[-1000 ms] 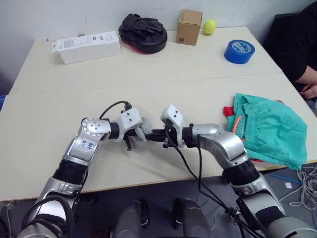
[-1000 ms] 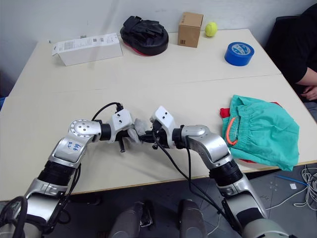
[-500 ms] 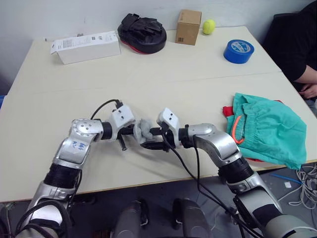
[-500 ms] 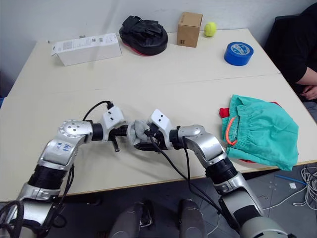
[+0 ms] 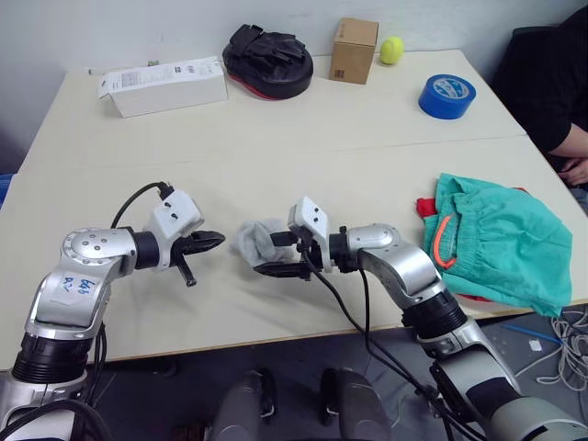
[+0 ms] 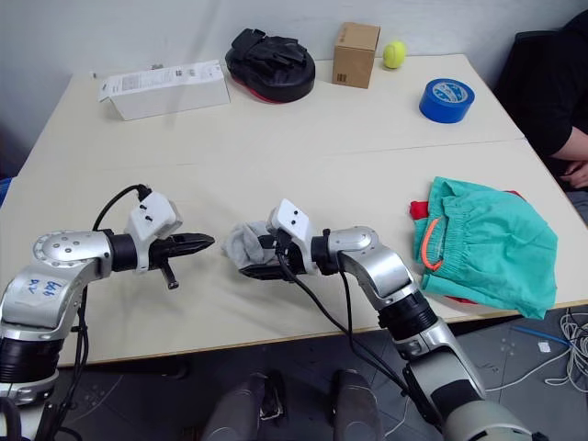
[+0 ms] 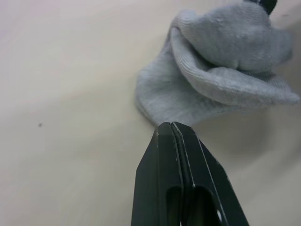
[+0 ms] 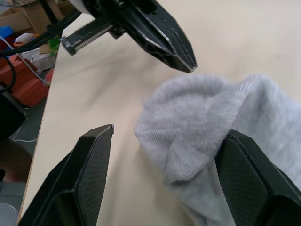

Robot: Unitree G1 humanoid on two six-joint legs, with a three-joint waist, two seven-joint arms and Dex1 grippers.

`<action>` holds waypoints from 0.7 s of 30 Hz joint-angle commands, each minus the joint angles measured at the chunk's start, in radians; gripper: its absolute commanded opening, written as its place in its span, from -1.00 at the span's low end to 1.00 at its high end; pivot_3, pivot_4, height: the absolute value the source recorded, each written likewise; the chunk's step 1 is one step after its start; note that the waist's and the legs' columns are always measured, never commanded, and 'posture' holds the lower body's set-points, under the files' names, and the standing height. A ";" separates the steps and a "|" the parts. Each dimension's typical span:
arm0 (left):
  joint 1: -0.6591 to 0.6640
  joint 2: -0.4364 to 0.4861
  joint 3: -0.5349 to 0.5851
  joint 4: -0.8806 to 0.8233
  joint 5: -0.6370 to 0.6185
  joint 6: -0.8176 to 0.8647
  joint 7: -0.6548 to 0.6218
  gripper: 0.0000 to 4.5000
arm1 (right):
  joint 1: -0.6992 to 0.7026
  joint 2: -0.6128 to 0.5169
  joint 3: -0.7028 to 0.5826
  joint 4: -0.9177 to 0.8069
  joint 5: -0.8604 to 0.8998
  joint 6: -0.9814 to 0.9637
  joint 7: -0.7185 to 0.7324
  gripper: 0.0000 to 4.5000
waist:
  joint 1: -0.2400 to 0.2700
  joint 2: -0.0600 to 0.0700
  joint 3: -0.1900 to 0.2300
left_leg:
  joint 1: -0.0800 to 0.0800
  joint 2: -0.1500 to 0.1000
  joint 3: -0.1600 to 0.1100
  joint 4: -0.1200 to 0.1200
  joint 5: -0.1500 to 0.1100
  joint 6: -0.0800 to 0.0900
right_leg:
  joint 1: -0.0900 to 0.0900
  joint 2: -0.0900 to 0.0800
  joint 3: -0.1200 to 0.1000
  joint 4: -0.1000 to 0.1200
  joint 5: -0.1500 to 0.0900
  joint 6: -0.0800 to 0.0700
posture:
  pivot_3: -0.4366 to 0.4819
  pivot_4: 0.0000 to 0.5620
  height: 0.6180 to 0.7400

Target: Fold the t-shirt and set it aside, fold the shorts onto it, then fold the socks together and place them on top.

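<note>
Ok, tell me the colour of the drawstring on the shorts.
Orange; the drawstring on the teal shorts shows best in the left eye view.

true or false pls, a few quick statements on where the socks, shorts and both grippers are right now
1. The left gripper is shut and holds nothing. True.
2. The grey socks lie on top of the shorts. False: they hang bunched on a finger of the right gripper, away from the teal shorts.
3. The right gripper is open around the socks. True.
4. The shorts lie over the red t-shirt. True.
5. The blue tape roll sits beside the socks. False: it is far off, near the table's far right edge.
</note>
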State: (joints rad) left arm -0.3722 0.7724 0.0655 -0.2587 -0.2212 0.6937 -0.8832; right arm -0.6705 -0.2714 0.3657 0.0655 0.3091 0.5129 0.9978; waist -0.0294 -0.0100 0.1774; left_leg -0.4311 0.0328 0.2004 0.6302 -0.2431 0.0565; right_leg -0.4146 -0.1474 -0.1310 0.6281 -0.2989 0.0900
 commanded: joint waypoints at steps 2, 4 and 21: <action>-0.129 -0.004 0.022 -0.003 -0.080 0.059 -0.007 -1.00 | 0.006 0.002 0.020 -0.039 -0.022 -0.071 0.030 0.44 | 0.001 -0.001 0.000 | 0.000 0.000 0.000 0.000 0.000 0.000 | 0.000 0.000 0.000 0.000 0.000 0.000 | -0.05 -0.47 1.00; -0.210 -0.022 -0.001 0.007 -0.113 0.096 -0.015 -1.00 | 0.006 0.001 0.028 -0.030 -0.040 -0.096 0.032 0.44 | 0.001 -0.001 0.001 | -0.001 0.000 0.000 0.000 0.000 0.000 | 0.000 0.000 0.000 0.000 0.000 0.000 | -0.05 -0.47 1.00; -0.228 0.039 -0.253 0.013 -0.046 0.004 -0.119 -1.00 | -0.011 0.040 0.014 0.075 -0.155 -0.146 -0.040 0.44 | -0.024 -0.001 0.001 | 0.002 0.007 0.002 0.001 0.003 -0.001 | 0.000 0.014 0.005 0.003 -0.002 -0.003 | -0.05 -0.47 1.00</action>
State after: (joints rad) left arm -0.6029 0.7910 -0.2022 -0.2261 -0.2833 0.7268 -0.9979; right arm -0.6739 -0.2382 0.3901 0.1604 0.1555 0.3768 0.9600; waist -0.0530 -0.0112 0.1781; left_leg -0.4290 0.0408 0.2021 0.6309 -0.2401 0.0549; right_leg -0.4150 -0.1339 -0.1262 0.6304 -0.3007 0.0867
